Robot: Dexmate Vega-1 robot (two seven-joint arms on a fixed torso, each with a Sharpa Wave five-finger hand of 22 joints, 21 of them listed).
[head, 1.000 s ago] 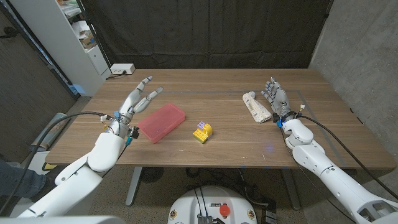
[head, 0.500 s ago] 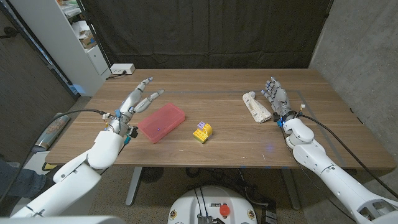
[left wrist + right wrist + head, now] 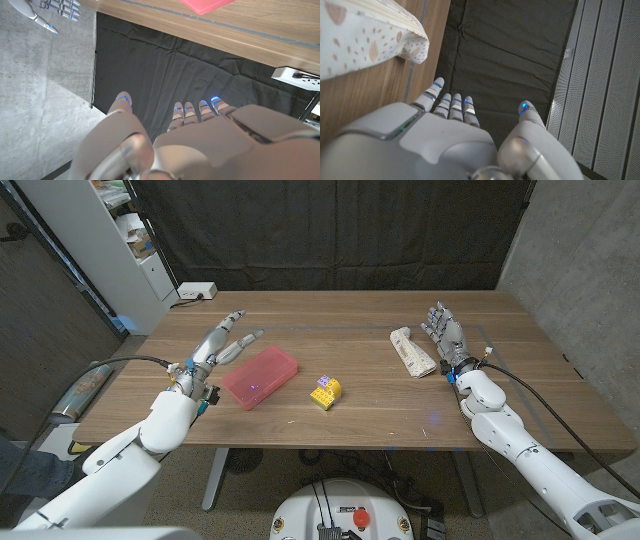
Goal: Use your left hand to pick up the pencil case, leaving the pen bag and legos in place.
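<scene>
A red pencil case (image 3: 260, 376) lies on the wooden table (image 3: 360, 412), left of the middle; its corner (image 3: 209, 4) appears in the left wrist view. My left hand (image 3: 217, 346) hovers just left of the case with its fingers spread and nothing in it. A small yellow lego block (image 3: 324, 392) with purple on top sits near the table's middle. The white patterned pen bag (image 3: 412, 351) lies at the right, its end (image 3: 365, 35) seen in the right wrist view. My right hand (image 3: 444, 334) stands open right beside the pen bag, holding nothing.
A white power strip (image 3: 196, 291) sits at the table's back left corner. White shelves (image 3: 135, 240) stand beyond the left edge. A black curtain (image 3: 330, 230) hangs behind the table.
My left hand has lowered a little and drawn slightly closer to the pencil case. The right hand and the objects have not moved.
</scene>
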